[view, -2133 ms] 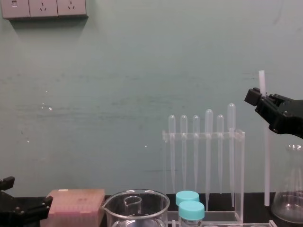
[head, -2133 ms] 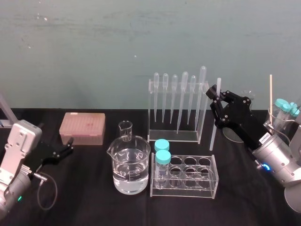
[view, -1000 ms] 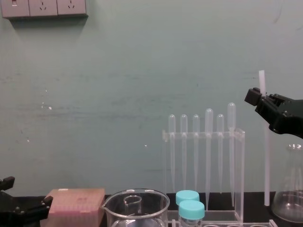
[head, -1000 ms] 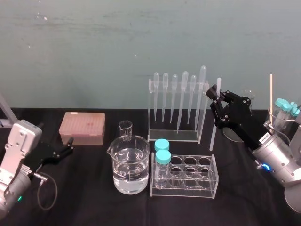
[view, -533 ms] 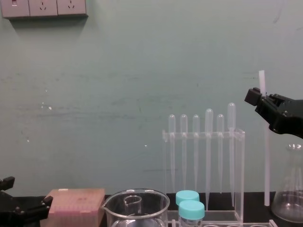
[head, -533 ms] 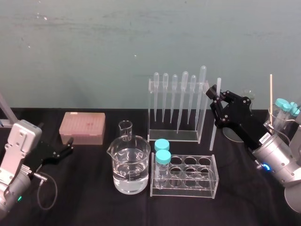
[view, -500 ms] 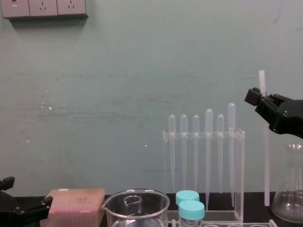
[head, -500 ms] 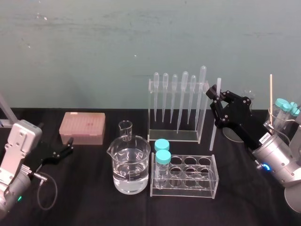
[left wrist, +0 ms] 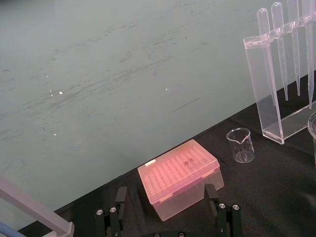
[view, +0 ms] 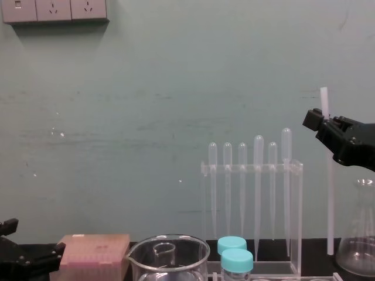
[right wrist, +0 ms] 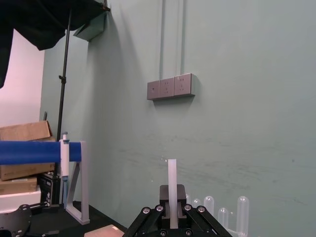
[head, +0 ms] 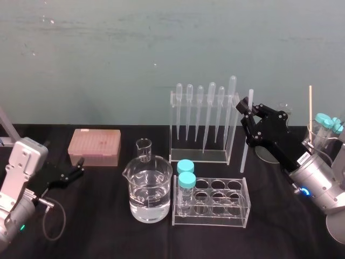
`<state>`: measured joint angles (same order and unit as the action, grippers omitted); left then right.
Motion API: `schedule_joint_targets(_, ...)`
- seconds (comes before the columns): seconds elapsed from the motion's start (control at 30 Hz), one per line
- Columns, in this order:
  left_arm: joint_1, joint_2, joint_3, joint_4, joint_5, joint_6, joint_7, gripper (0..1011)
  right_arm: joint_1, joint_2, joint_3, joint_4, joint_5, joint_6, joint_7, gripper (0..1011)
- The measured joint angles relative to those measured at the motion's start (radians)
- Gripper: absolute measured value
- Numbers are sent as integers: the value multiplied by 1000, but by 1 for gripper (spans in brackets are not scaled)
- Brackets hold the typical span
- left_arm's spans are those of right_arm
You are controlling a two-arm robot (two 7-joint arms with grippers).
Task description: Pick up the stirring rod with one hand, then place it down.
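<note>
A laboratory bench: a clear acrylic rack of bulb-topped plastic pipettes (head: 202, 128), a clear glass beaker of water (head: 150, 190) and a clear tube rack (head: 222, 209) holding teal-capped vials (head: 186, 179); a pink plastic pipette-tip box (head: 94, 147) sits on the black table (head: 97, 218)

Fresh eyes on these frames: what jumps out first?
The right end effector, at right beside the pipette rack, grips the stirring rod upright. Centre front stands a beaker part full of clear liquid, next to two teal-capped vials. The left end effector rests open at lower left by a pink box.
</note>
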<state>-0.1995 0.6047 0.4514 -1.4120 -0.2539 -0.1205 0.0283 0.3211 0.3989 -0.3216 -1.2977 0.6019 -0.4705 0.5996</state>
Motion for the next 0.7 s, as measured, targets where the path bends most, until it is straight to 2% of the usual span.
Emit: schedule_joint_targets(0.7,0,0,0,0,0,0,0,1000,0,0,0,0,0,0,0,70)
